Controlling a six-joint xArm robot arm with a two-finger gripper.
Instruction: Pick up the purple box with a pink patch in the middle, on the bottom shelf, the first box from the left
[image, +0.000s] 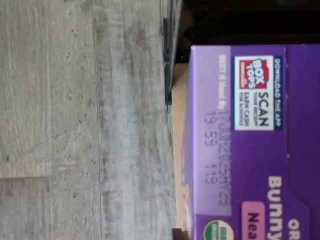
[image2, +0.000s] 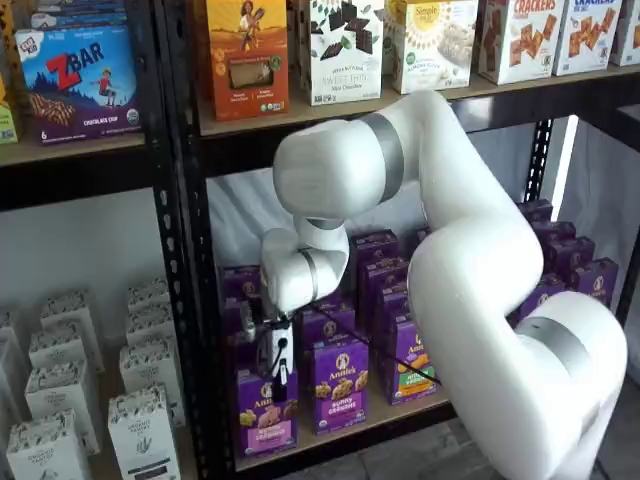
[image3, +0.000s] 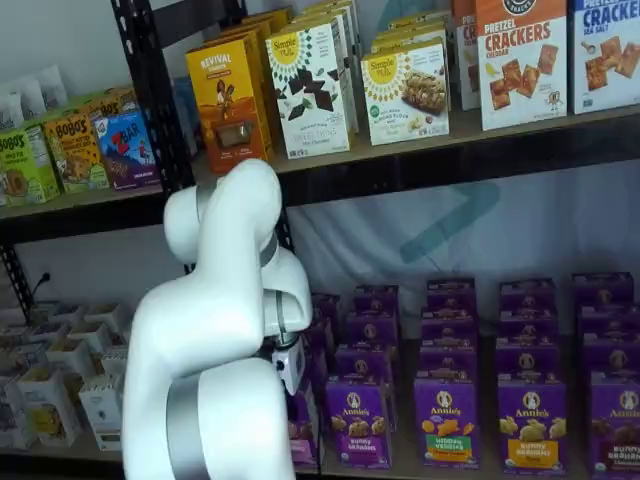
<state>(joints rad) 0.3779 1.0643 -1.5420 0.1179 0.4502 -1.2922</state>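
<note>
White-bodied, my pincer (image2: 278, 385) hung low by the purple box (image2: 266, 412), the leftmost front carton on the bottom shelf (image2: 400, 412). I could not tell whether its black fingers had closed on the carton or stood apart. In the wrist view the purple box (image: 250, 145) filled one side, grey plank floor (image: 80, 120) the other. I judged the grasp step in hand; next, confirm the grip, then lift clear of the neighbouring bunny grahams carton (image2: 338, 387).
</note>
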